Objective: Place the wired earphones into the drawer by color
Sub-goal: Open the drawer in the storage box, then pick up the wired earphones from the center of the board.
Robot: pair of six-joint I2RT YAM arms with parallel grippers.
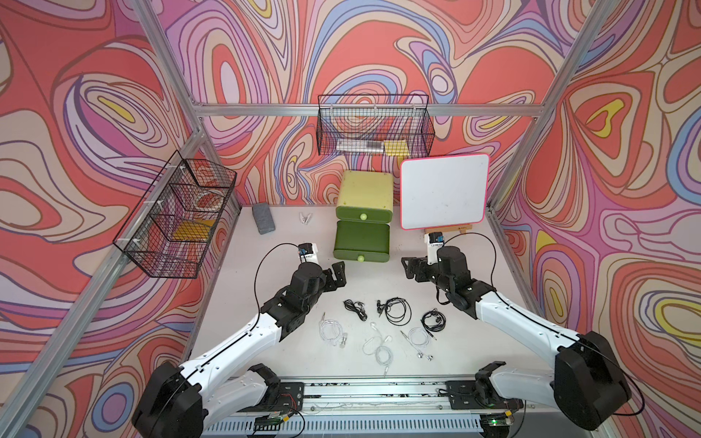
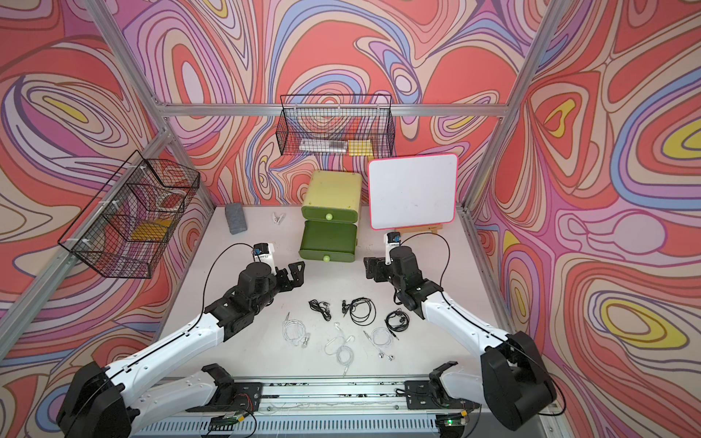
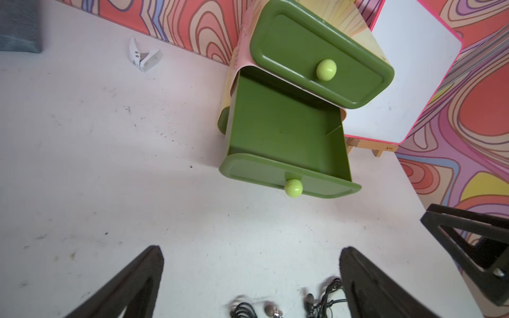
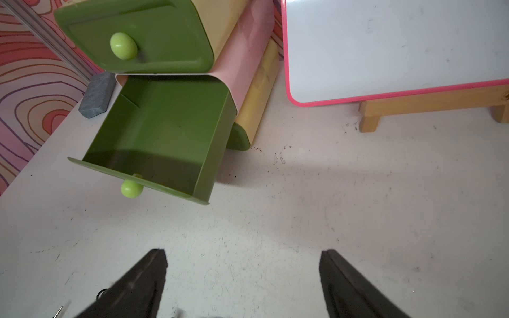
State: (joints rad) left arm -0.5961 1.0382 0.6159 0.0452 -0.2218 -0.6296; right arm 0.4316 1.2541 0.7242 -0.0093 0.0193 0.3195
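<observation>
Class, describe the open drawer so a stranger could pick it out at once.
Find the pink-rimmed whiteboard at the back of the table. Beside it stands a yellow-green cabinet. The open drawer is its middle one, the only one pulled out, empty inside, under the shut top drawer.

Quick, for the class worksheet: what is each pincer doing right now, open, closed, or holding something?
Left pincer: open, holding nothing.
Right pincer: open, holding nothing.

Bright even light; soft shadow beside drawer; wrist-view earphones blurred.
</observation>
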